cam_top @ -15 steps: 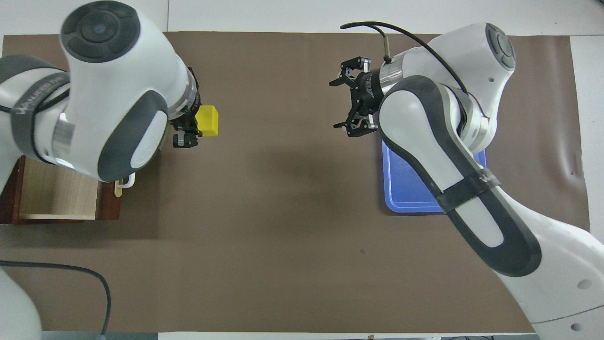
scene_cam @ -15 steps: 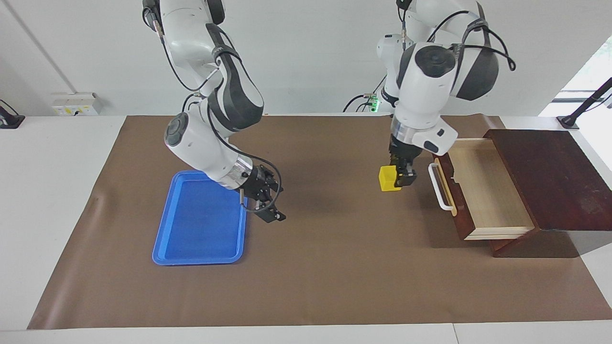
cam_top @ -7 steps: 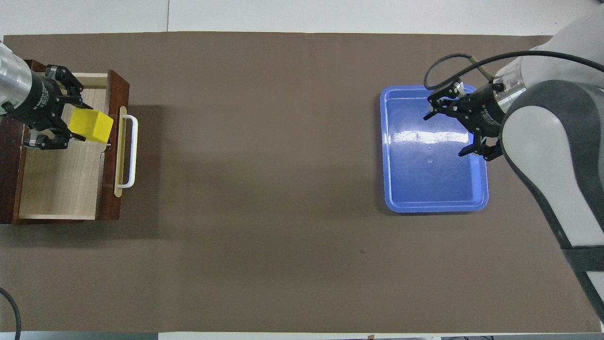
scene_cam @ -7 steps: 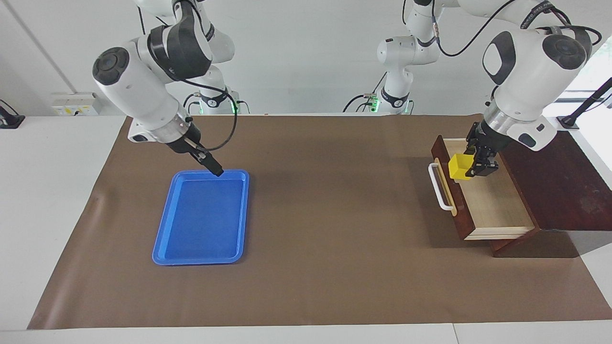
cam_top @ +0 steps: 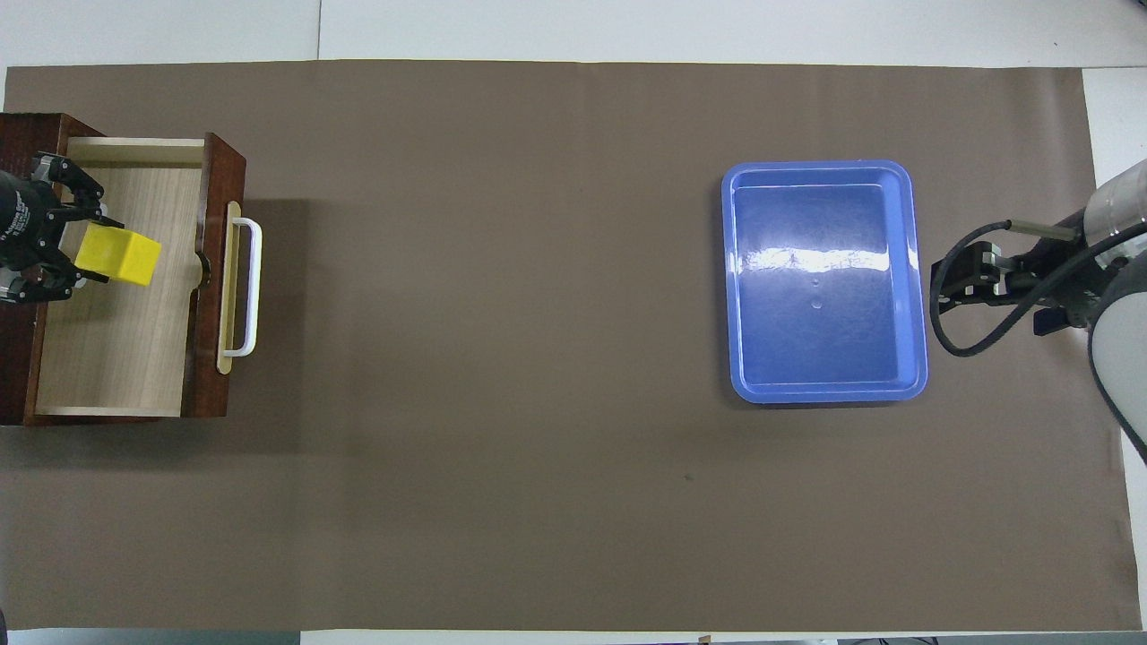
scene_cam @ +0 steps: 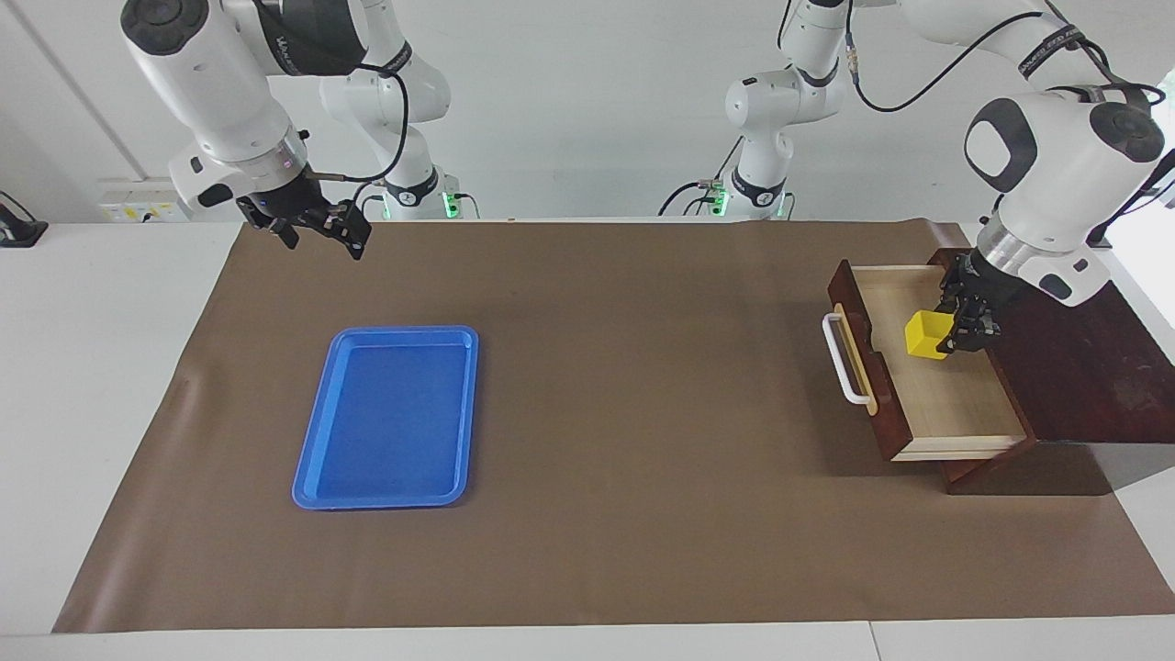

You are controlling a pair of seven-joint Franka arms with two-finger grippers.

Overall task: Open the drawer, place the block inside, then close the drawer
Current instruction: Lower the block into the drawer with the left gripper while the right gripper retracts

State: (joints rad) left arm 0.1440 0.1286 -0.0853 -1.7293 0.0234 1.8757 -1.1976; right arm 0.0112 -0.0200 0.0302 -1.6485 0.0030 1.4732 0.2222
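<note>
The drawer [scene_cam: 959, 404] stands pulled out of its dark wooden box [scene_cam: 1069, 349] at the left arm's end of the table. Its light wood interior is bare, and its white bar handle [scene_cam: 840, 360] faces the middle of the table. It also shows in the overhead view [cam_top: 116, 358]. My left gripper [scene_cam: 955, 332] is shut on the small yellow block [scene_cam: 923, 332] and holds it above the open drawer. The block [cam_top: 121, 258] is tilted in the left gripper [cam_top: 85, 246]. My right gripper [scene_cam: 319, 231] is open, empty and raised over the mat at the right arm's end [cam_top: 963, 278].
A blue plastic tray [scene_cam: 386, 503] lies empty on the brown mat toward the right arm's end; it also shows in the overhead view [cam_top: 824, 394]. The brown mat [scene_cam: 643, 413] covers most of the table.
My left gripper has carried the block from beside the drawer front to over the drawer, then farther back over it. My right gripper has withdrawn from beside the tray and risen toward its base.
</note>
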